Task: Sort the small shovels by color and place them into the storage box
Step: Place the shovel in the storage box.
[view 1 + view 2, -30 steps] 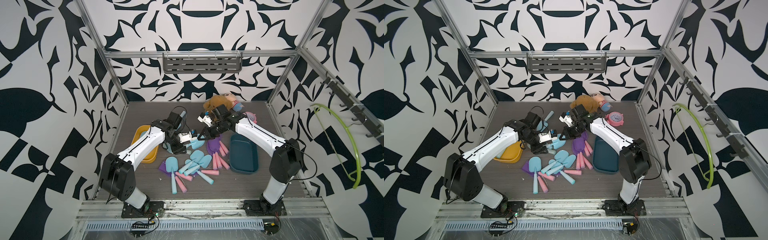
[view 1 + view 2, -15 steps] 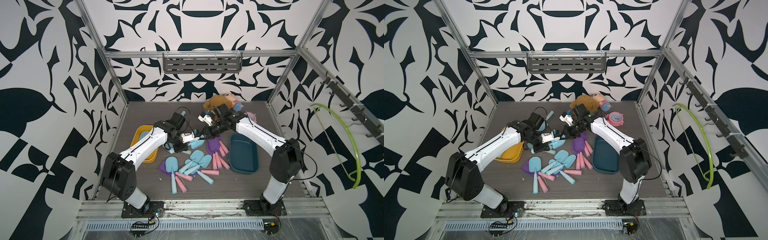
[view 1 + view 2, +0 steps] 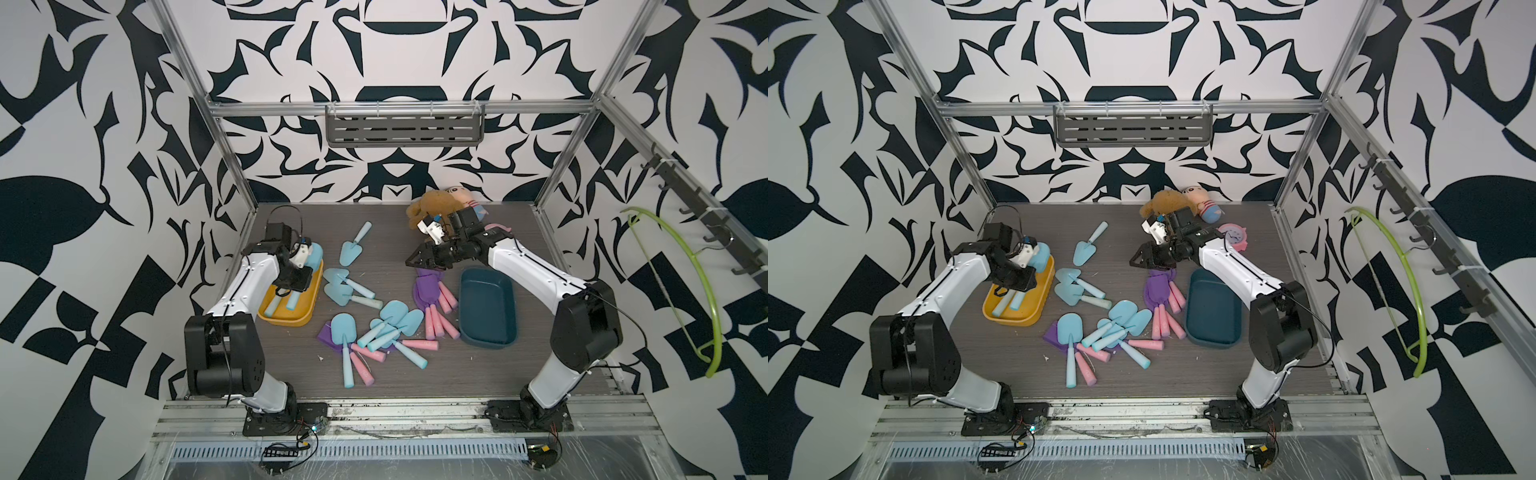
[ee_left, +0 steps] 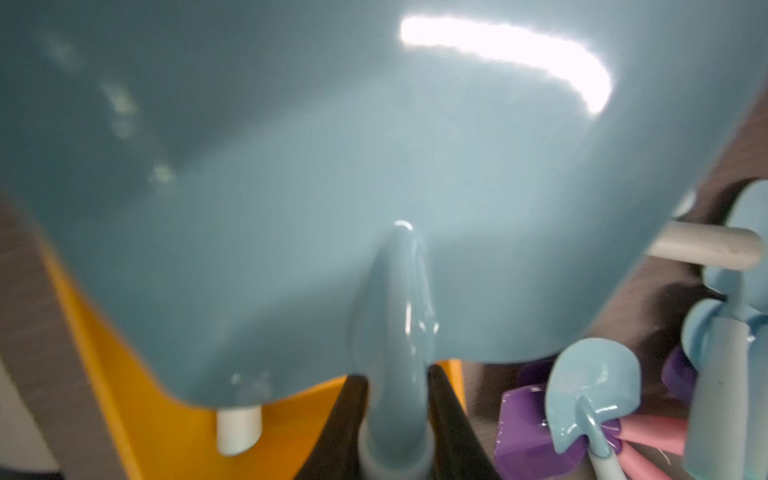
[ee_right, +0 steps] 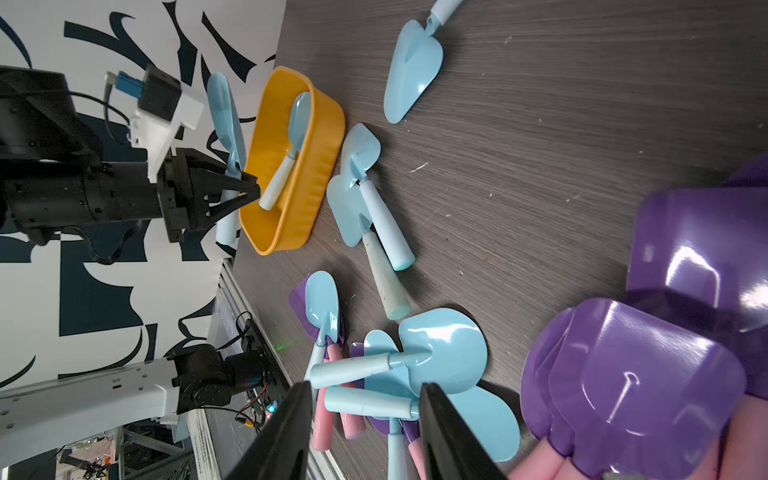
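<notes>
Two wrist views tell more: left claw clamps blue shovel; right claw gapes empty.

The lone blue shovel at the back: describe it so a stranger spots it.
Find the yellow box. Beyond it, toward the back wall, a light blue shovel lies alone. Its blade is pointed, and it touches nothing.

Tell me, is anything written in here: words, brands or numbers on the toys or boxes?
None can be read.
Pink clock: dial marks, too small to read.
Small shovels, yellow box, dark blue box: no lettering shows.
</notes>
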### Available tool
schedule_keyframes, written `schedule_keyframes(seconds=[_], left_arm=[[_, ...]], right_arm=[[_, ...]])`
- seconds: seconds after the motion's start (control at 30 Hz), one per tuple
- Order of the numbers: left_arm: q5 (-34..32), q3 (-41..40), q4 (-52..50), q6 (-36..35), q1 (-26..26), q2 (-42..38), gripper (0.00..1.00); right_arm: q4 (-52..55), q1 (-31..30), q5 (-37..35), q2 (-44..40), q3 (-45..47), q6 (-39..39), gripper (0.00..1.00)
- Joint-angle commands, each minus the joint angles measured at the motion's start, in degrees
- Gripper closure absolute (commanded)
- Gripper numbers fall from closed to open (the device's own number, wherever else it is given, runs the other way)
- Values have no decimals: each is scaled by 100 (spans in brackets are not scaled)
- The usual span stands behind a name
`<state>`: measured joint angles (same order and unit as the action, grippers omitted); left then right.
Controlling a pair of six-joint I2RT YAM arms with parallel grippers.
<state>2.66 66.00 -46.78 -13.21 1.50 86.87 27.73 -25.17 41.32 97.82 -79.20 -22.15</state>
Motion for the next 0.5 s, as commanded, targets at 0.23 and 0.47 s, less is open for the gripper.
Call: schedule_keyframes(seconds=[0.23,0.47], left_arm=[[230,72,219,916,223,694,94],[403,283,171,987,211,1359,84]], right_arm=[[-426,-32,101,-15,167,-13,53],[-480,11,51,-91,315,66,53]])
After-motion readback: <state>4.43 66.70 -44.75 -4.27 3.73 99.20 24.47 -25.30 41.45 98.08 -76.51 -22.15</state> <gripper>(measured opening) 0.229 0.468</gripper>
